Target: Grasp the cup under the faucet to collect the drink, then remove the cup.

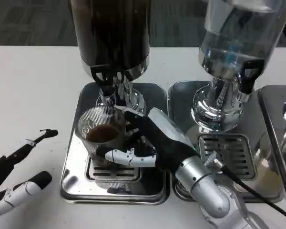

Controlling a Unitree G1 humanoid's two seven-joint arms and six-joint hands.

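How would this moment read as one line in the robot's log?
right hand: holds cup under dark dispenser's faucet | cup: some dark drink | left hand: open, above table

Words on the dark drink dispenser (110, 33): none to read; its tank is plain
Words on the clear drink dispenser (238, 33): none to read; just shine and blur on it
Words on the glass cup (101, 133): none; no marks or numbers
Words on the metal drip trays (152, 95): none
Signs or numbers on the white table (33, 86): none
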